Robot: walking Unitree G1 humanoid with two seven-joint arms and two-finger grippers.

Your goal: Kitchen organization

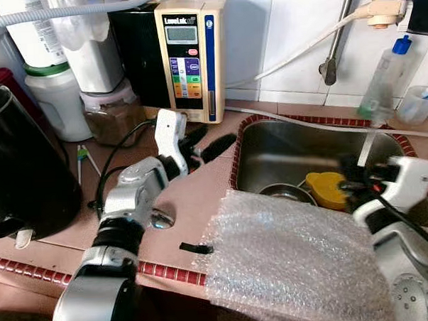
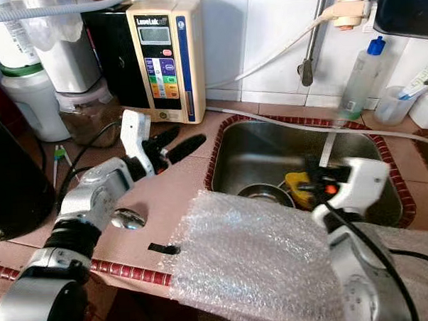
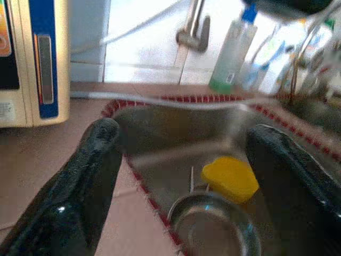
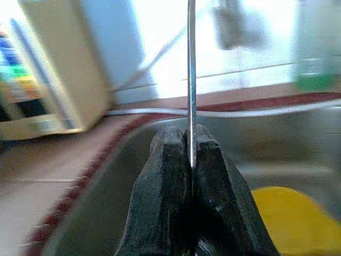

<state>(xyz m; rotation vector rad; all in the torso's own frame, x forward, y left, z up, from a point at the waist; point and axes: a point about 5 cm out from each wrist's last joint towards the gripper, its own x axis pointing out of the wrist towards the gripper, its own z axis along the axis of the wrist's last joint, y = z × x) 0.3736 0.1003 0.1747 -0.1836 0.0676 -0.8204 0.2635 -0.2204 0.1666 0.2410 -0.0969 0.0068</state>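
A thin flat metal utensil [image 4: 191, 80], seen edge-on so its type cannot be told, is pinched between the closed fingers of the right pincer [image 4: 191, 160], standing up from the fingertips above the steel sink [image 1: 285, 154]. Below it in the basin lie a yellow plastic dish-like item [image 1: 325, 190] and a round metal bowl [image 3: 213, 226]. The left pincer [image 1: 207, 143] hovers over the pinkish worktop [image 1: 194, 197] just beside the sink rim, fingers spread wide. A sheet of bubble wrap [image 1: 289, 260] drapes over the front edge. A beige water-purifier unit [image 1: 192, 58] stands against the tiled wall; a spray bottle [image 1: 384, 78] stands behind the sink.
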